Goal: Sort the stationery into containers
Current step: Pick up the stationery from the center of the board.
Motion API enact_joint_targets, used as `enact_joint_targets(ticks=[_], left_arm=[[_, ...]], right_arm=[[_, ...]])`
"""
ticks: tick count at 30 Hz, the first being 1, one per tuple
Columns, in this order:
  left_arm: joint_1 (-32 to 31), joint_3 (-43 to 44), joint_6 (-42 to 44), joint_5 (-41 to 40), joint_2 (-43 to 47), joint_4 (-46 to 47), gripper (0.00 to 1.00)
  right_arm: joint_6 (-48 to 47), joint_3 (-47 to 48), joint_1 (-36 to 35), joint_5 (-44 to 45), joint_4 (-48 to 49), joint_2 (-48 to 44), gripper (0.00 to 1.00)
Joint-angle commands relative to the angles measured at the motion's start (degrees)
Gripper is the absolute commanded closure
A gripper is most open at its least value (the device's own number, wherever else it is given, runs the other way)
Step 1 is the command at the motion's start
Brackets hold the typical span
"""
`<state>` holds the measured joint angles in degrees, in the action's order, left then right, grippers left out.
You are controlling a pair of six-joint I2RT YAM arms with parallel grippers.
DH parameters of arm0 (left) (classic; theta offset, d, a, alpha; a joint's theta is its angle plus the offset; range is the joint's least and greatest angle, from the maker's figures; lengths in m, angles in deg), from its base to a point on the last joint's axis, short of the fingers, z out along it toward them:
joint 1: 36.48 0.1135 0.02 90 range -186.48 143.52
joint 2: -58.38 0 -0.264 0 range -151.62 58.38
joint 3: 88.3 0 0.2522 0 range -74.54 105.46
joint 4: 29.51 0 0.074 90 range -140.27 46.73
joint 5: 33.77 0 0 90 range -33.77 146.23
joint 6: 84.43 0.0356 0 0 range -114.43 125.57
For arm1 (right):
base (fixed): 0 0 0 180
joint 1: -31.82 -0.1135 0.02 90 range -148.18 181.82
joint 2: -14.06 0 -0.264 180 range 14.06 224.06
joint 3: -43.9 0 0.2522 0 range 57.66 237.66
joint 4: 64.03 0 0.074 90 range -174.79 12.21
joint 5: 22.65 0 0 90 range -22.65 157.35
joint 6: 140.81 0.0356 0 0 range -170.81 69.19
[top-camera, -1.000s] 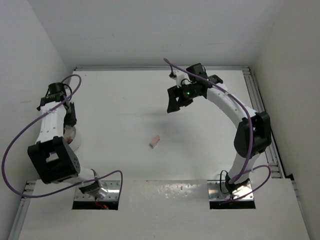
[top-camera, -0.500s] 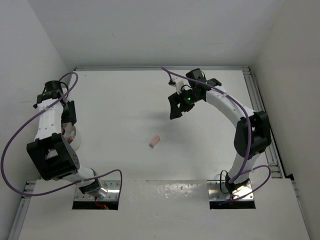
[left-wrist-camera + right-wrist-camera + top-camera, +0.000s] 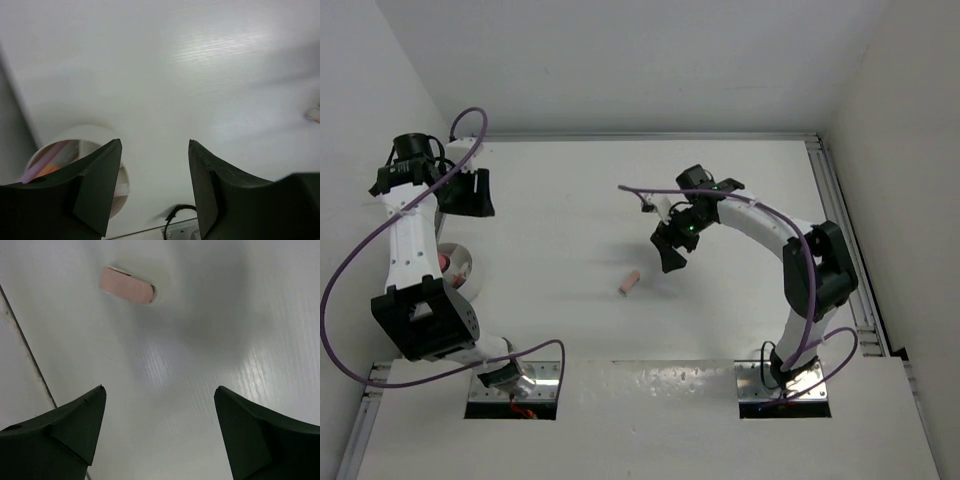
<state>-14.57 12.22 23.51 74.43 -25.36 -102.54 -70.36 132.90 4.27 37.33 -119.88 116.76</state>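
Observation:
A pink eraser lies alone on the white table, and it shows at the upper left of the right wrist view. My right gripper is open and empty, hovering just right of and beyond the eraser. The round white tub stands at the far left, partly behind the left arm, with pink and orange items inside. My left gripper is open and empty, raised beyond the tub. The pink cup is out of view.
Metal rail runs along the table's right edge. White walls close in on the left, back and right. The arm bases sit on plates at the near edge.
My right gripper has come down and nearer, toward the pink eraser. My left gripper has lifted away from the tub, up and toward the back, uncovering it.

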Motion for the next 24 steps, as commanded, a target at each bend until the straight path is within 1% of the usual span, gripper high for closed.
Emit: enact_joint_targets(ticks=[1, 4, 7, 10, 12, 15, 17, 18, 19, 22, 24], left_arm=[[-0.6, 0.3, 6.4, 16.7, 0.7, -4.6, 0.38], [-0.6, -0.4, 8.8, 23.2, -0.2, -6.5, 0.36], [-0.6, -1.3, 9.3, 26.8, -0.5, -6.0, 0.36], [-0.9, -1.9, 8.8, 29.2, 0.3, -4.6, 0.36], [-0.8, -2.6, 8.7, 30.1, 0.9, -3.5, 0.36], [-1.1, -4.0, 5.9, 29.2, 3.0, -1.0, 0.37], [-1.7, -6.2, 4.5, 28.7, 5.0, 1.4, 0.37], [-2.1, -7.1, 2.7, 27.6, 5.7, 4.0, 0.37], [-2.8, -8.7, 2.0, 26.8, 7.3, 4.9, 0.37], [-4.0, -10.9, 0.0, 24.7, 8.8, 7.4, 0.37], [-4.2, -11.4, -0.8, 24.6, 8.8, 7.8, 0.37]], right_arm=[[-15.1, -0.3, -2.7, -2.8, 2.4, -2.4, 0.12], [-24.4, 0.1, -4.8, -5.3, 2.1, -1.6, 0.1], [-30.1, -2.0, -7.6, -5.8, 3.8, -1.0, 0.1], [-33.6, -4.0, -9.6, -6.4, 8.2, -0.1, 0.11], [-35.4, -4.9, -10.7, -6.4, 9.6, 1.1, 0.13], [-35.7, -6.2, -11.4, -6.5, 13.0, 1.8, 0.18], [-35.3, -8.3, -11.6, -7.0, 17.2, 1.7, 0.2], [-34.6, -9.8, -11.9, -7.0, 18.7, 1.6, 0.23], [-34.3, -10.6, -12.7, -6.6, 21.9, 1.5, 0.24], [-34.2, -11.7, -13.9, -5.6, 25.8, 2.2, 0.23], [-34.7, -10.7, -14.4, -5.2, 26.4, 3.8, 0.22]])
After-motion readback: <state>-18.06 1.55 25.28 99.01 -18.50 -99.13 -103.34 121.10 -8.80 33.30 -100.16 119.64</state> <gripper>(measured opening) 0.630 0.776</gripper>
